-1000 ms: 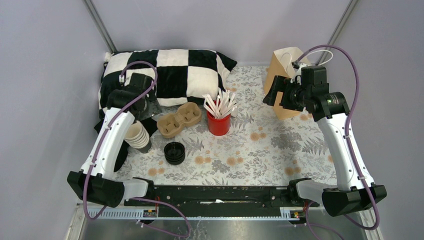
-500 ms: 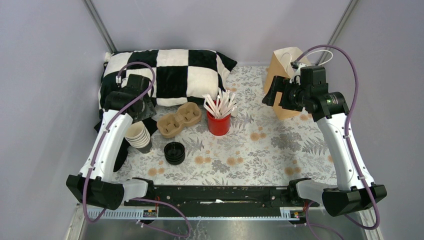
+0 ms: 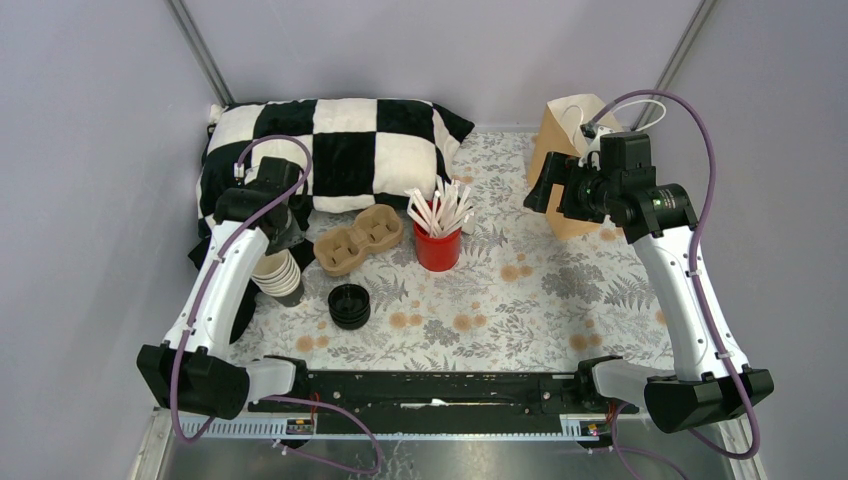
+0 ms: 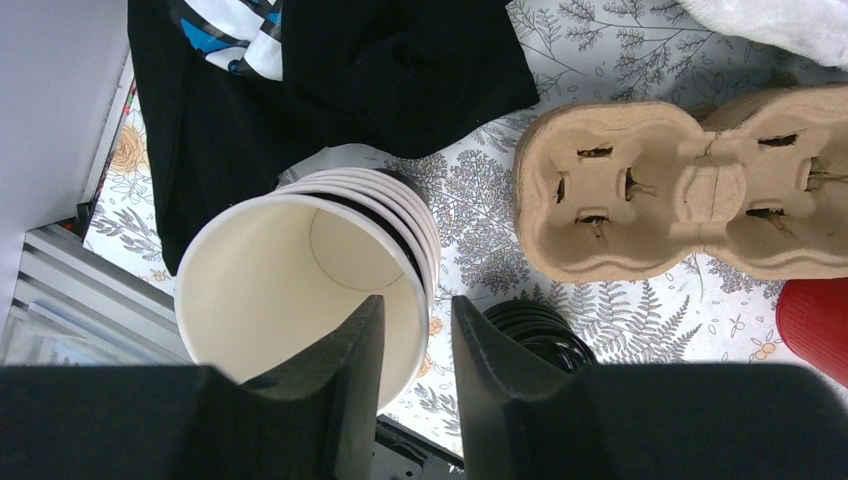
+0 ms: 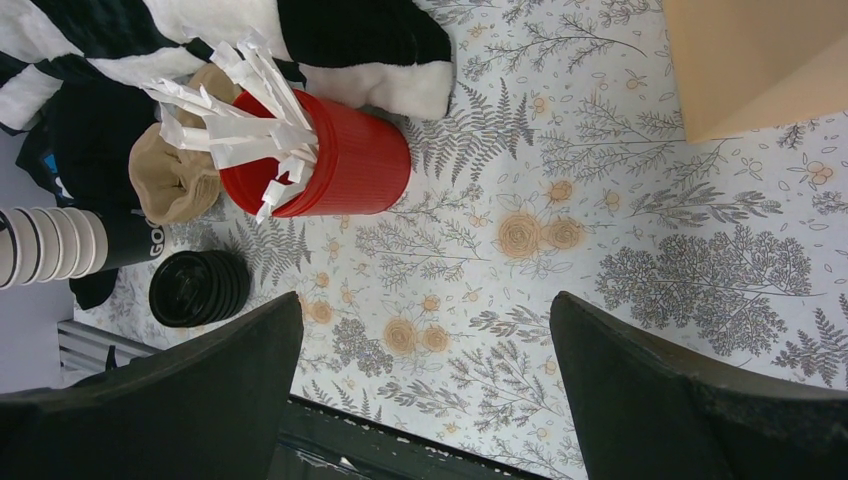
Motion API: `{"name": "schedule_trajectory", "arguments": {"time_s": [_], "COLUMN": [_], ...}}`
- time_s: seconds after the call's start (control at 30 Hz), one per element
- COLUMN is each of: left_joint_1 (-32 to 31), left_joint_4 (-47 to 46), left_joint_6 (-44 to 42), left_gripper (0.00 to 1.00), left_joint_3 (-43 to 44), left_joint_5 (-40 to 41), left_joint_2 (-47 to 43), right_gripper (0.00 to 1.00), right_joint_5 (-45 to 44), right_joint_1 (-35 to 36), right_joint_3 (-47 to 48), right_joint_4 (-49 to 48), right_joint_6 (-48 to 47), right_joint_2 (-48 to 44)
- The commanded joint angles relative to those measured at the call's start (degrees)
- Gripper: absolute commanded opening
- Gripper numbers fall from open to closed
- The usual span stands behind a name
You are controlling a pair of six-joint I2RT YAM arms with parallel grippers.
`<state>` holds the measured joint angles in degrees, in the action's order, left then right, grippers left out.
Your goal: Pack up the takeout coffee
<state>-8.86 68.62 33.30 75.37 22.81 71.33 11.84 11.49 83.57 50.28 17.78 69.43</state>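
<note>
Separation of a cup seems in hand: the left gripper (image 4: 415, 385) straddles the top rim of the cup stack (image 4: 310, 270) just below it, jaws narrow, grip unclear, no lidded takeout coffee in view; next needs a firm pinch, then a lift toward the carrier (image 4: 690, 190) to its right.

Top camera: fixed high behind the arm bases, it looked down and forward over the whole table (image 3: 560, 300).
Left wrist camera: close, straight down past the left gripper (image 4: 418, 305) onto the cup stack (image 4: 290, 290), carrier (image 4: 640, 190) and lids (image 4: 545, 335).
Right wrist camera: farther up, past the right gripper (image 5: 425, 300), over mid-table.
Shared by all three: cup stack, carrier, lids, red cup (image 5: 340, 170).
</note>
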Motion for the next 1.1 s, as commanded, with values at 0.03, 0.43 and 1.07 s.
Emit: {"name": "schedule_trajectory", "arguments": {"time_s": [0.03,0.43,1.07], "left_joint_1": [0.37,0.34,0.34], "left_joint_4": [-2.88,-2.96,-0.21], "left_joint_6": [-0.19,-2.12,-4.45], "left_gripper": [0.28,0.21,0.00], "left_joint_3": [0.02,-1.03,2.11], "left_joint_5": [0.55,1.49,2.51], "left_joint_2": [-0.82,-0.58,-0.54], "right_gripper": [1.00,1.00,1.00], "right_joint_5": [1.91,1.96,1.96], "right_joint_1": [0.56,0.53,0.56], "right_joint_3": [-0.63,-1.31,-1.29], "right_joint_4": [-2.03,-2.27,-2.12], "right_joint_6": [-0.82,-0.73,-0.76], "right_joint_2": [-0.46,-0.52,-0.26]}}
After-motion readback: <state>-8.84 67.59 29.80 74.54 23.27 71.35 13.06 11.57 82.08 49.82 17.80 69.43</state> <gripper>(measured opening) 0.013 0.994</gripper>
